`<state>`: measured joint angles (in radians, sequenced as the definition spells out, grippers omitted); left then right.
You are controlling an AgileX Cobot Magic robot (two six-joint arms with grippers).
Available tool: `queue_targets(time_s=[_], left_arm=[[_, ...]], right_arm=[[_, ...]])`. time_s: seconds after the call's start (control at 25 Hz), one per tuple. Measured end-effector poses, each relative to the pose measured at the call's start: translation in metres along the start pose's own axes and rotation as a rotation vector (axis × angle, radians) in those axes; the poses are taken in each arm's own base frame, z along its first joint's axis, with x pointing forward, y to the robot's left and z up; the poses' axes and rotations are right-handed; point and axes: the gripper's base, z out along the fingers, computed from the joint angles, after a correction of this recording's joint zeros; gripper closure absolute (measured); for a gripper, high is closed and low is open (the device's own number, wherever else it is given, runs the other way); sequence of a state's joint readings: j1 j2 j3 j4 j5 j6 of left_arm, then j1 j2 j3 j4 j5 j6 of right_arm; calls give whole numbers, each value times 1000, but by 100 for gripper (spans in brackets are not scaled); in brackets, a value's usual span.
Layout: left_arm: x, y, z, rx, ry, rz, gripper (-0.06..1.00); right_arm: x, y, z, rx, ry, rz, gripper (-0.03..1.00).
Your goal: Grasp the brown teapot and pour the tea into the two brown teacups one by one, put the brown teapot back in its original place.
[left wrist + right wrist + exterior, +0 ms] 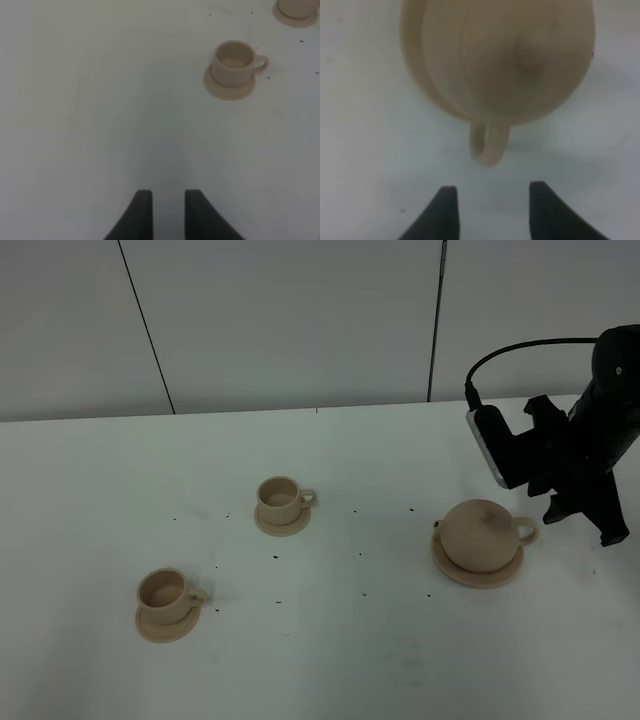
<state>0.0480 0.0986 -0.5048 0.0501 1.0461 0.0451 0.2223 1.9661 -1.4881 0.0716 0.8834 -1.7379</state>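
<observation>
The brown teapot (485, 532) stands upright, lid on, on its wide tan saucer (476, 577), the original place, at the right of the table. My right gripper (582, 522) hovers just right of the pot's loop handle (527, 531), open. In the right wrist view its fingertips (492, 200) are spread with the handle (489, 145) just ahead of them, not between them. The two brown teacups, each on a small saucer, sit at the centre (280, 500) and front left (163, 592). My left gripper (165, 200) is open over bare table, apart from the nearer cup (234, 62).
The white table (360, 660) carries scattered dark specks. A pale panelled wall (300, 320) rises behind its far edge. The right arm's cable (510, 352) loops above the teapot area. The second cup's saucer (295, 17) peeks into the left wrist view's corner.
</observation>
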Motion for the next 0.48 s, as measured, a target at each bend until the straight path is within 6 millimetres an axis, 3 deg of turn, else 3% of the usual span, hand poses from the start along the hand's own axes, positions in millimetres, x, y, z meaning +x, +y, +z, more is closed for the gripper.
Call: queue_targets(time_s=[0.48], left_arm=[[0,0,0,0,0,0,71]], right_arm=[[-1,-1,14,-4,-4,-13,64]])
